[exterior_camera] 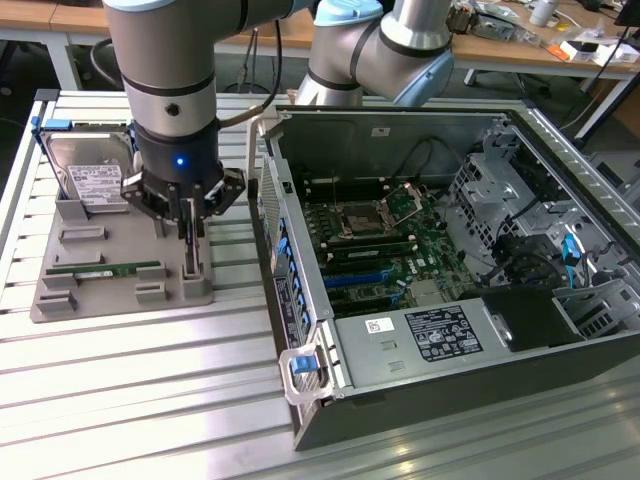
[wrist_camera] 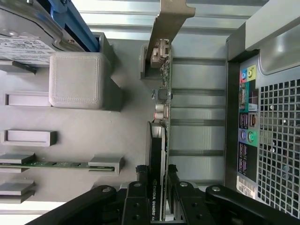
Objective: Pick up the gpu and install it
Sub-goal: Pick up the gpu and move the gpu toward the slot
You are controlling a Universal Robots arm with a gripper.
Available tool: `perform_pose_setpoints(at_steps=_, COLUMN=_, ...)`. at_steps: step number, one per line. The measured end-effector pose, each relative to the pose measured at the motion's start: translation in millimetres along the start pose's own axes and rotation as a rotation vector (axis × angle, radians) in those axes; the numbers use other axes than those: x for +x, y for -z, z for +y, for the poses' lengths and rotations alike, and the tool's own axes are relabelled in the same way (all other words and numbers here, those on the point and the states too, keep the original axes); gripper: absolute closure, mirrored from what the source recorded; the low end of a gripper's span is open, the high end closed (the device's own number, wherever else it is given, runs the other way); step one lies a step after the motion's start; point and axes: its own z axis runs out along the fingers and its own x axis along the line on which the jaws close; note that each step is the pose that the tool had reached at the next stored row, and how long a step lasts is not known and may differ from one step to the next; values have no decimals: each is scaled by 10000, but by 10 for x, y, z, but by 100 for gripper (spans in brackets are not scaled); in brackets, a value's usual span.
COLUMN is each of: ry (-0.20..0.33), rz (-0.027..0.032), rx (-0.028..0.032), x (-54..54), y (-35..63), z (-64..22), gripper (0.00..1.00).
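The gpu (exterior_camera: 190,256) stands on edge in a slot of the grey holder tray (exterior_camera: 110,235), on the exterior view's left. In the wrist view the gpu (wrist_camera: 159,140) appears edge-on: a thin dark card with a black cooler and a silver end bracket (wrist_camera: 171,18) at its far end. My gripper (exterior_camera: 188,225) is straight above it, pointing down. Its fingers (wrist_camera: 140,197) press against both faces of the card, so the gripper (wrist_camera: 158,197) is shut on the gpu. The card still sits in the tray (wrist_camera: 126,122).
A silver hard drive (exterior_camera: 95,170) and a green memory stick (exterior_camera: 105,269) also rest in the tray. The open computer case (exterior_camera: 450,400) lies on the exterior view's right, its motherboard (exterior_camera: 390,250) exposed. Its rear port panel (wrist_camera: 246,126) is close beside the card.
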Motion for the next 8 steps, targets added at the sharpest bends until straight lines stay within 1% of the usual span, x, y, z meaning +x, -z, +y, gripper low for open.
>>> perform_pose_setpoints(at_steps=8, ry=0, rz=0, rx=0, x=-3, y=106, z=5, gripper=73)
